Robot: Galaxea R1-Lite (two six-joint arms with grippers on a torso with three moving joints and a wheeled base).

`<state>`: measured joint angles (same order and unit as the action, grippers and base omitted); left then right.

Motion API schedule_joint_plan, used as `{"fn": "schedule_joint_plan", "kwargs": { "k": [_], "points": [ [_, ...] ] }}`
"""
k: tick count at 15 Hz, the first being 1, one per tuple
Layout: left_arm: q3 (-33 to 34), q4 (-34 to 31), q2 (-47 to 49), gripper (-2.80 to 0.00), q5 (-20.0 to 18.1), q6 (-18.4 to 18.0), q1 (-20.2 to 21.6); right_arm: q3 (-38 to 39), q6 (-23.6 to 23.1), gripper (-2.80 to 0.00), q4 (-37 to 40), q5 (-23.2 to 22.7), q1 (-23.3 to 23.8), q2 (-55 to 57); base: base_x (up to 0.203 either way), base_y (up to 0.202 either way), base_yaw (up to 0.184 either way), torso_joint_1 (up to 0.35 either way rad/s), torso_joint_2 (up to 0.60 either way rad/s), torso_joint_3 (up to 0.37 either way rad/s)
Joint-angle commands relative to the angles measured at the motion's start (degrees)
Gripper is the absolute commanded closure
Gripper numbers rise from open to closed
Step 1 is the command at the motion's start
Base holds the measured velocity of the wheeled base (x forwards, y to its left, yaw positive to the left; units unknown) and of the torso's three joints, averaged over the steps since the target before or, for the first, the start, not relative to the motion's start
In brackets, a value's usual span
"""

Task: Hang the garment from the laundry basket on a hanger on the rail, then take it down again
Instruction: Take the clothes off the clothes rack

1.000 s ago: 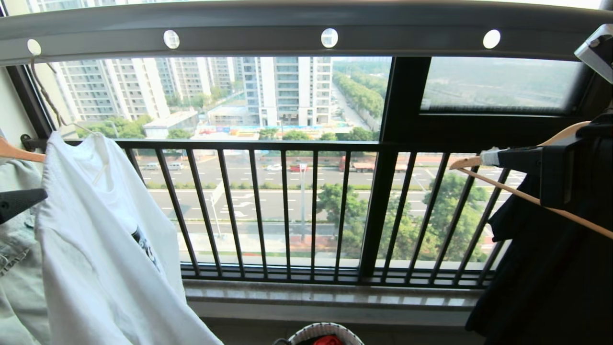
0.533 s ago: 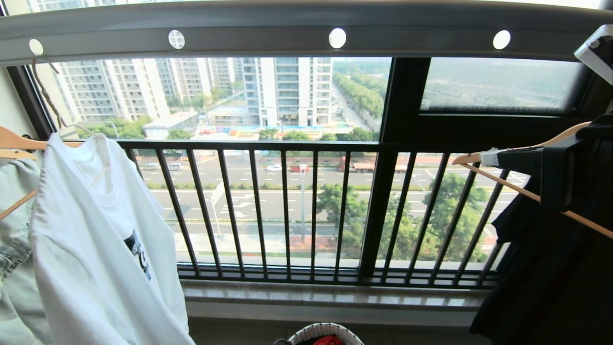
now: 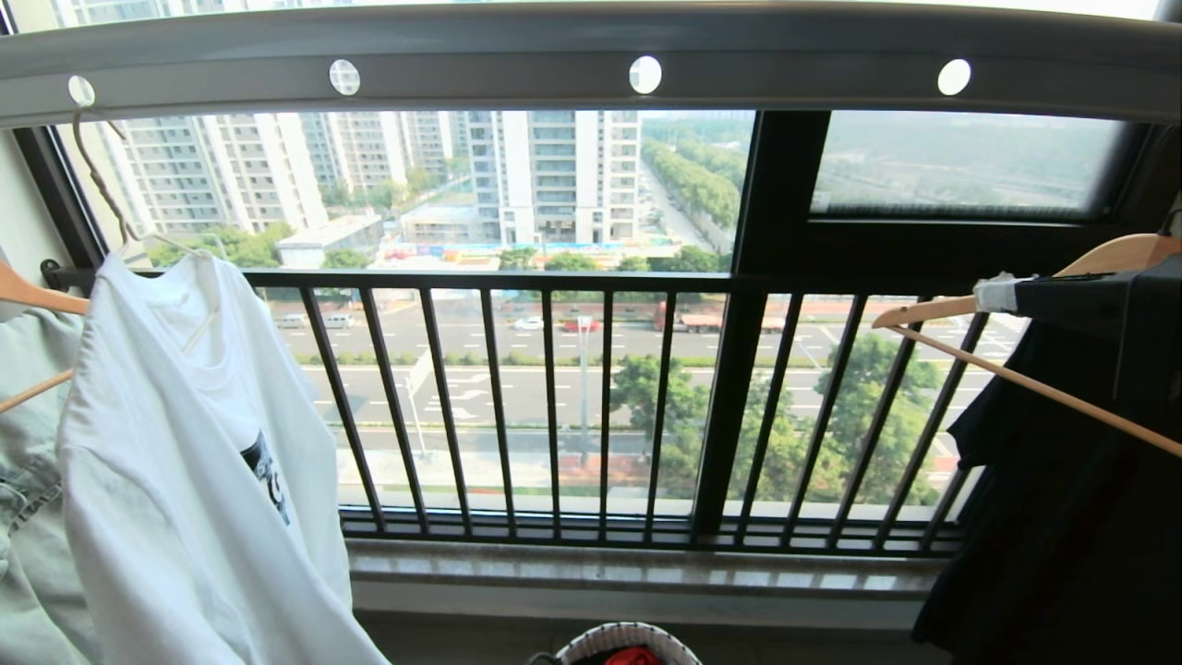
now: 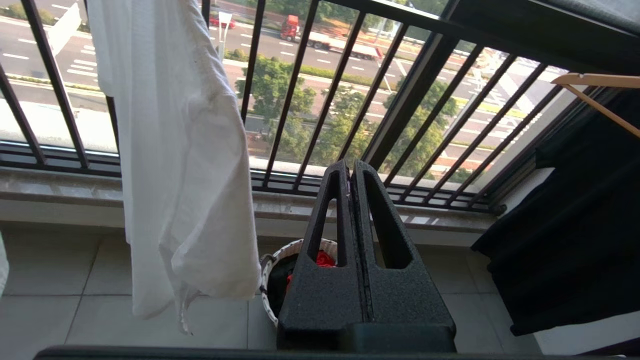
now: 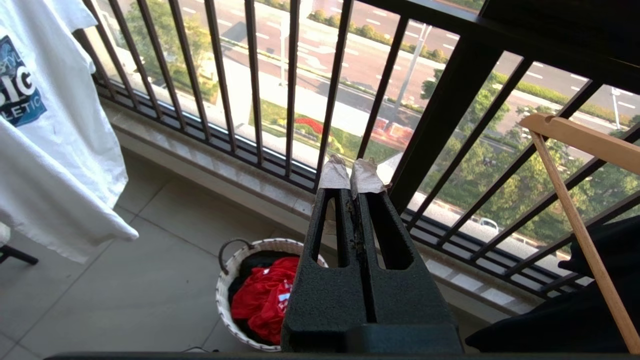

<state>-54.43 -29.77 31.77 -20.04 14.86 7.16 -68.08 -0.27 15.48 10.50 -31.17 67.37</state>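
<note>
1. The garment (image 3: 185, 443) is plain white, with a dark blue chest logo lettered in white.
2. The hanger (image 3: 102, 185) is cream-white wire.
3. The rail (image 3: 554, 55) is grey, patterned with a row of round holes.
4. The laundry basket (image 5: 227, 300) is white weave with black loop handles (a red garment (image 5: 262, 302) lies inside).
5. The wooden hanger (image 3: 1043, 277) is light tan, carrying black clothing (image 3: 1062, 517).
6. The window railing (image 3: 554, 406) is black bars.
7. The denim garment (image 3: 28, 517) is pale green-grey.

Up top, the grey rail (image 3: 591, 55) with its round holes carries the thin hanger (image 3: 102, 185), hooked through the leftmost hole, the white T-shirt (image 3: 185, 462) draped on it. Down below, the tiled floor (image 5: 125, 280) carries the laundry basket (image 5: 225, 300), near the window ledge, a red garment (image 5: 262, 300) bundled inside.
</note>
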Motion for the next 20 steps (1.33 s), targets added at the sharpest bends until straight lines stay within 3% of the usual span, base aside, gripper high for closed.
{"fn": "schedule_joint_plan", "kwargs": {
  "k": [1, 2, 5, 7, 9, 11, 13, 15, 17, 20],
  "points": [
    [2.02, -0.2, -3.37, 0.0, -9.55, 0.49, -0.74, 0.65, 0.03, 0.0, 0.2, 1.13, 0.89, -4.11, 0.0, 0.0, 0.0, 0.0, 0.0, 0.0],
    [2.56, -0.18, -4.43, 0.0, -15.15, 0.61, -1.4, 1.92, 0.07, 0.0, 0.23, 2.9, 1.48, -5.86, 0.0, 0.0, 0.0, 0.0, 0.0, 0.0],
    [2.84, 0.13, -5.09, 0.0, -26.35, 0.72, -2.09, 3.96, -0.16, 0.0, 0.31, 15.62, 2.15, -12.55, 0.0, 0.0, 0.0, 0.0, 0.0, 0.0],
    [2.78, 0.07, -7.5, 0.0, -28.61, 1.04, -2.07, 5.62, -1.65, 0.0, 0.33, 19.56, 6.85, -18.28, 0.0, 0.0, 0.0, 0.0, 0.0, 0.0],
    [3.44, -0.18, -11.85, 0.0, -27.71, 1.37, -2.06, 7.81, -2.95, 0.0, 1.45, 20.68, 10.61, -26.15, 0.0, 0.0, 0.0, 0.0, 0.0, 0.0],
    [4.99, -1.04, -16.26, 0.0, -25.77, 1.62, -2.06, 8.76, -3.45, 0.0, 7.72, 21.02, 13.82, -34.07, 0.0, 0.0, 0.0, 0.0, 0.0, 0.0],
    [4.69, -6.62, -16.21, 0.0, -24.36, 3.41, -2.07, 9.56, -3.93, 0.0, 14.95, 20.94, 17.79, -41.4, 0.0, 0.0, 0.0, 0.0, 0.0, 0.0],
    [4.8, -6.62, -16.41, 0.0, -24.09, 3.5, -4.54, 10.75, -5.3, 0.0, 20.83, 19.85, 22.38, -46.18, 0.0, 0.0, 0.0, 0.0, 0.0, 0.0],
    [5.87, -6.51, -16.72, 0.0, -19.41, 3.44, -7.93, 16.19, -7.08, 0.0, 22.81, 16.58, 26.22, -49.72, 0.0, 0.0, 0.0, 0.0, 0.0, 0.0],
    [8.41, -6.14, -17.79, 0.0, -11.47, 3.24, -8.69, 30.82, -8.18, 0.0, 19.52, 4.95, 28.89, -57.2, 0.0, 0.0, 0.0, 0.0, 0.0, 0.0]
  ]
}}
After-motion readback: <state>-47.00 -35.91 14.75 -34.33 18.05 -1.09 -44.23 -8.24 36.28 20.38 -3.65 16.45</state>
